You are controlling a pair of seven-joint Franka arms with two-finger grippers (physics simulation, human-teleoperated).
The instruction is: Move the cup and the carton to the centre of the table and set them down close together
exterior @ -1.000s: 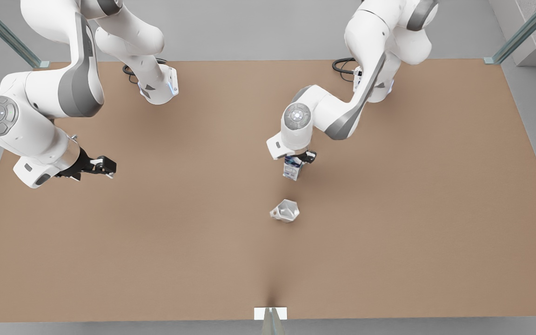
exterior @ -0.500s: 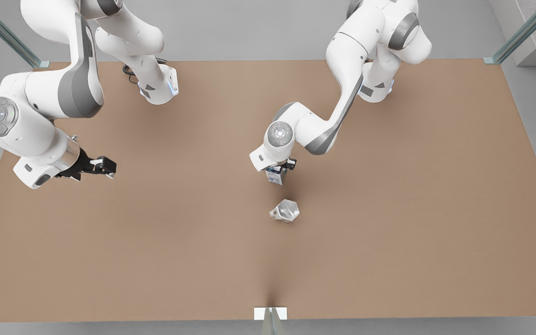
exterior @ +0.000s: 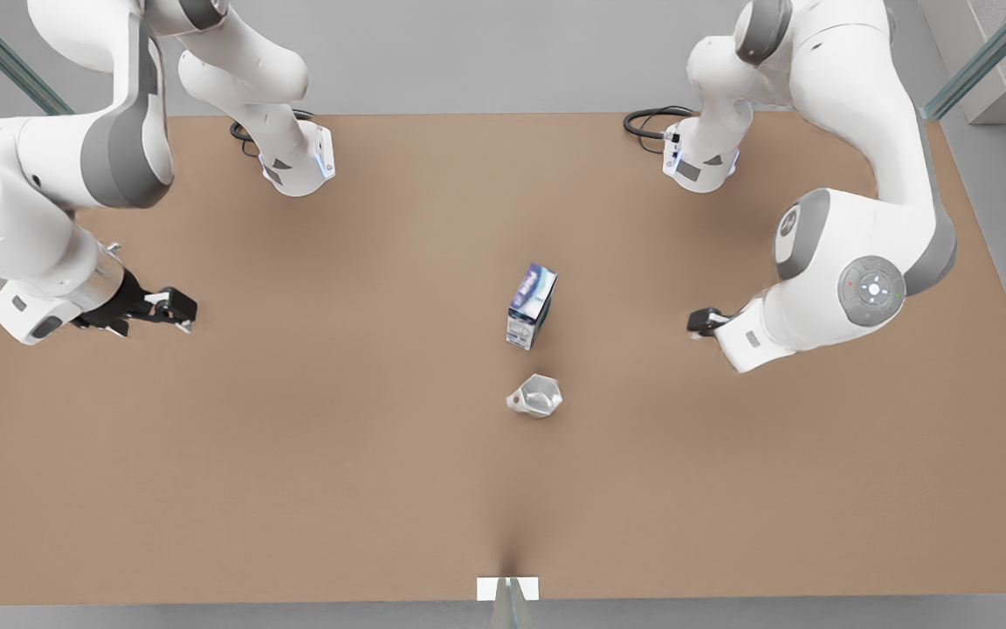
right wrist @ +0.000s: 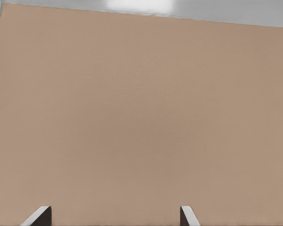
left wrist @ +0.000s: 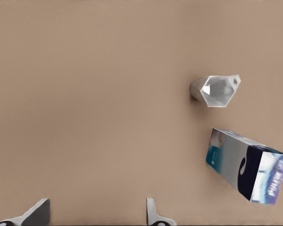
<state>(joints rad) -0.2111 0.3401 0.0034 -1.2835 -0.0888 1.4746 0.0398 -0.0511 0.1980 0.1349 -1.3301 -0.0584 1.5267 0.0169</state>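
The carton (exterior: 531,306) now stands free and upright in the middle of the table (exterior: 311,454), just above the cup (exterior: 536,395) in the front view, close but not touching. The left gripper (exterior: 699,321), which held it a moment ago, has let go and pulled back to the right of the frame, fingers spread. The right gripper (exterior: 175,307) waits at the left edge, also spread, so the job looks about finished.

A bare simulated robot test cell: plain brown surface (exterior: 293,454), grey floor (exterior: 468,52), metal frame struts (exterior: 974,65), two white arms bolted on.
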